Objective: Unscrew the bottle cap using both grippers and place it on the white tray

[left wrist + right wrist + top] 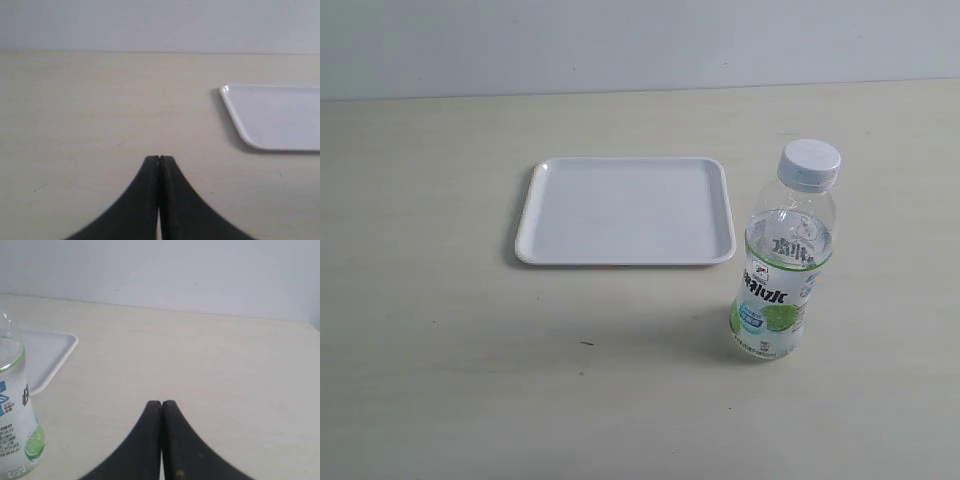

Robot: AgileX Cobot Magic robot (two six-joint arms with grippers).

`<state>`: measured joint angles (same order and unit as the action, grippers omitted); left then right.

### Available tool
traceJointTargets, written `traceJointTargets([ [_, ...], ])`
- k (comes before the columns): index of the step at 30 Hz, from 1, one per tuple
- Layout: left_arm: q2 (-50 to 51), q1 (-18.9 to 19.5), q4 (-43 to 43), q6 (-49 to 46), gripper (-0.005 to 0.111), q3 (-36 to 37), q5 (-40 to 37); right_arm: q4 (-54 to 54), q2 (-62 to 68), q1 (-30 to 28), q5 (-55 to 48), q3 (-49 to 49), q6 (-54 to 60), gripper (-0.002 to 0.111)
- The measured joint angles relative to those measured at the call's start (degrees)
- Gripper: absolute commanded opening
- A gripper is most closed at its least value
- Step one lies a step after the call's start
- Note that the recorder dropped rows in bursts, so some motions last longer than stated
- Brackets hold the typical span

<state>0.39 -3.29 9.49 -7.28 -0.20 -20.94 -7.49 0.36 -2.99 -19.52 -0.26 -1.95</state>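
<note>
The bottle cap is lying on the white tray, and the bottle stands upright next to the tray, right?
No. The exterior view shows the bottle cap sitting on top of the bottle, not on the white tray. The bottle does stand upright next to the tray.

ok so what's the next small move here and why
Probably open the right gripper and ease it toward the bottle, which stands on that arm's side. The bottle cap is on, and the left gripper is shut too, both holding nothing.
</note>
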Motion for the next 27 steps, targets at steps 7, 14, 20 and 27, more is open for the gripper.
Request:
traceJointTargets([
  [7, 0.0, 0.0, -0.3, -0.1, 0.0, 0.0, 0.0, 0.0, 0.0, 0.0, 0.0, 0.0, 0.0, 0.0],
  [14, 0.0, 0.0, -0.5, -0.1, 0.0, 0.0, 0.0, 0.0, 0.0, 0.0, 0.0, 0.0, 0.0, 0.0],
  [20, 0.0, 0.0, -2.3, -2.7, 0.0, 0.0, 1.4, 0.0, 0.0, 0.0, 0.0, 0.0, 0.0, 0.0],
  [27, 0.0, 0.0, -4.5, -8.9, 0.0, 0.0, 1.5, 0.0, 0.0, 0.0, 0.0, 0.0, 0.0, 0.0],
])
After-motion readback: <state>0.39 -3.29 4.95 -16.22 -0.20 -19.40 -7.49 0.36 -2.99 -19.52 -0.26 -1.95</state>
